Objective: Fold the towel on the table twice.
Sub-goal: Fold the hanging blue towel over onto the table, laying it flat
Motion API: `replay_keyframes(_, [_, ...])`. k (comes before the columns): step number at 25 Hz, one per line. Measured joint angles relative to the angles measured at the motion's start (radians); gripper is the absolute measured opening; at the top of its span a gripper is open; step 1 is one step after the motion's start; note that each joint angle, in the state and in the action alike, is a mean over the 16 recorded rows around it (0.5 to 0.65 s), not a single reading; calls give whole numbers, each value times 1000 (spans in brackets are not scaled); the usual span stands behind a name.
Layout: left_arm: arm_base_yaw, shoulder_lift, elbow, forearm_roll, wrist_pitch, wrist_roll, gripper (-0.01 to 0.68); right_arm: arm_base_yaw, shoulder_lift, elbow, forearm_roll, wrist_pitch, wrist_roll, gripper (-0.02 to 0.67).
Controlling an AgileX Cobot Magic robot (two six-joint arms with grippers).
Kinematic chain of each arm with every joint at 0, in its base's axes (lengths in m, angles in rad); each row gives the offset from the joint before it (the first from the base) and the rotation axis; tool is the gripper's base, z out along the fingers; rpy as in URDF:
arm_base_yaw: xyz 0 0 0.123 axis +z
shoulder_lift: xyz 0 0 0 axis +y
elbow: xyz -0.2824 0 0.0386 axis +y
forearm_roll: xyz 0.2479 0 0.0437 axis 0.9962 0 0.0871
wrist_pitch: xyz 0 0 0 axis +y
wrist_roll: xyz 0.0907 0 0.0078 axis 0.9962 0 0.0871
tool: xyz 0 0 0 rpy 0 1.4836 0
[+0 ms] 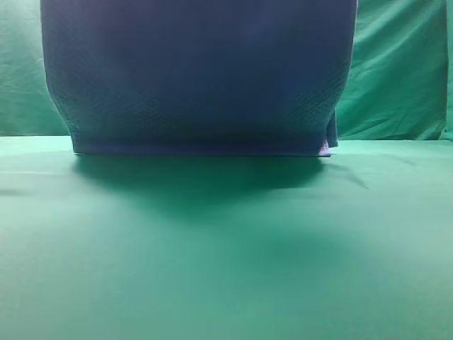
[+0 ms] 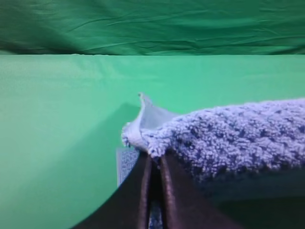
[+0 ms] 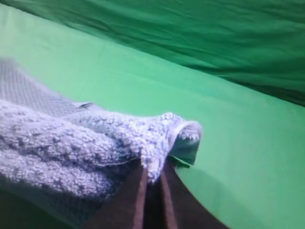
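Note:
The blue-grey waffle-weave towel hangs as a wide curtain in the exterior high view, its lower edge touching the green table at the back. Neither gripper shows in that view. In the left wrist view my left gripper is shut on a corner of the towel, the pale edging curling up above the fingers. The right wrist view has my right gripper shut on the opposite towel corner, its edge rolled over the fingertips.
A wrinkled upright green backdrop stands behind the table. The towel casts a dark shadow on the table surface in front of its lower edge.

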Motion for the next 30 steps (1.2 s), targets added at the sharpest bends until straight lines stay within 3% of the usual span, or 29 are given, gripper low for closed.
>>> replay_keyframes(10, [0,-294,373,-89,-64,38,0,47,-145,218,6,22,48,0])
replay_keyframes(24, [0,-554,724,-333,-62,181,0,116,-648,1043,12,-279,178,0])
replay_keyframes(30, [0,-638,866,-403,-28,211,0,185,-811,1305,16,-332,250,0])
